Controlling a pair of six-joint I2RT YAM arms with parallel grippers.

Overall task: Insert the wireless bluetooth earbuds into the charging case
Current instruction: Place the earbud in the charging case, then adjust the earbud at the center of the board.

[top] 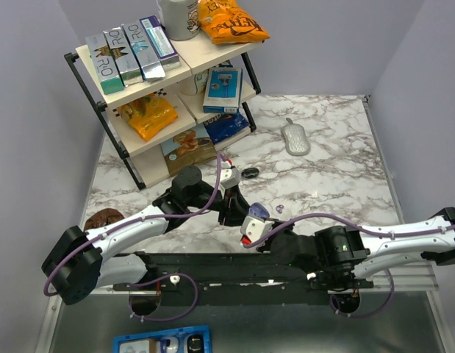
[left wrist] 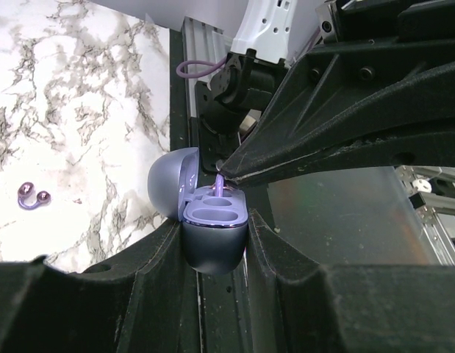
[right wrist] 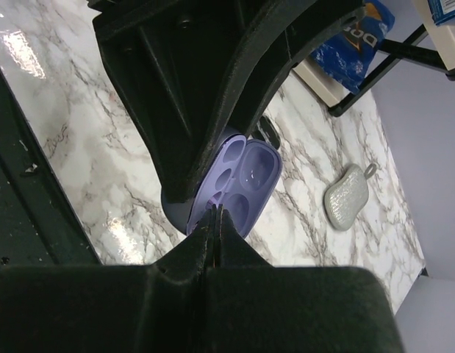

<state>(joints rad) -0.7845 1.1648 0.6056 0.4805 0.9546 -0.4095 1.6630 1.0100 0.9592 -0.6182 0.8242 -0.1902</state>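
The lavender charging case [left wrist: 212,239] is gripped by its lower shell in my left gripper [left wrist: 216,254], with its lid [left wrist: 172,180] swung open to the left. From above, the case [top: 259,212] shows between the two arms near the table's front edge. My right gripper [right wrist: 216,213] is shut on a thin purple earbud [left wrist: 221,184]. Its tips [left wrist: 227,169] hold the earbud at the case's far well. The open case [right wrist: 245,180] sits just past those tips. A second purple earbud [left wrist: 32,195] lies loose on the marble [top: 278,209].
A small black oval object [top: 250,173] lies behind the grippers. A grey glittery pouch [top: 295,137] lies farther back. A three-tier shelf rack [top: 161,88] with boxes and snack bags fills the back left. A brown item [top: 102,218] lies at the left edge.
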